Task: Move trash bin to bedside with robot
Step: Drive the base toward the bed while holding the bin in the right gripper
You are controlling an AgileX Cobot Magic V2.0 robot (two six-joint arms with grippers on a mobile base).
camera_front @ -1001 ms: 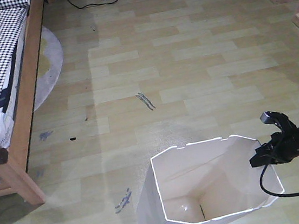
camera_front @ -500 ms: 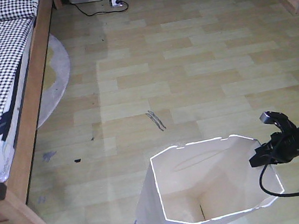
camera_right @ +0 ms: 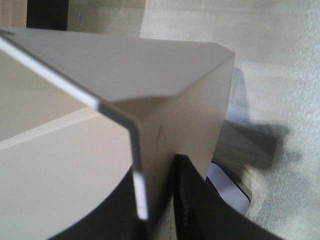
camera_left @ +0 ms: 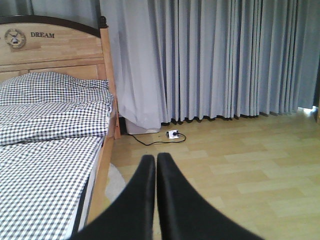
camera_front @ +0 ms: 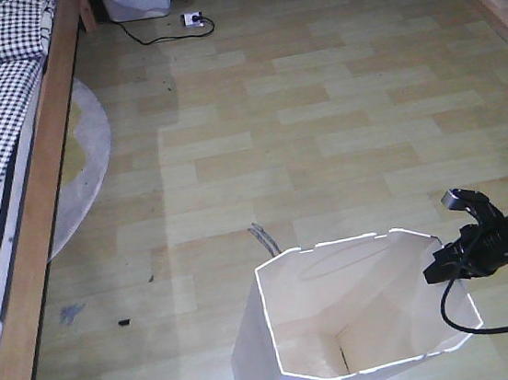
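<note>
Grip first: my right gripper (camera_front: 440, 267) pinches the trash bin (camera_front: 343, 313) rim, left gripper (camera_left: 156, 165) pressed together, empty. I'd drag slow toward the bedside (camera_front: 40, 198), left of my jaws.

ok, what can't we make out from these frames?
- Trash bin base: front view, below the bottom edge; floor contact unseen.
- Arm behind right gripper: front view, runs off the right edge.
- Grip depth on the rim: right wrist view, the bin wall hides it.
- Bed foot end: front view, beyond the left and bottom edges.
- Power strip detail: front view, too small.
</note>
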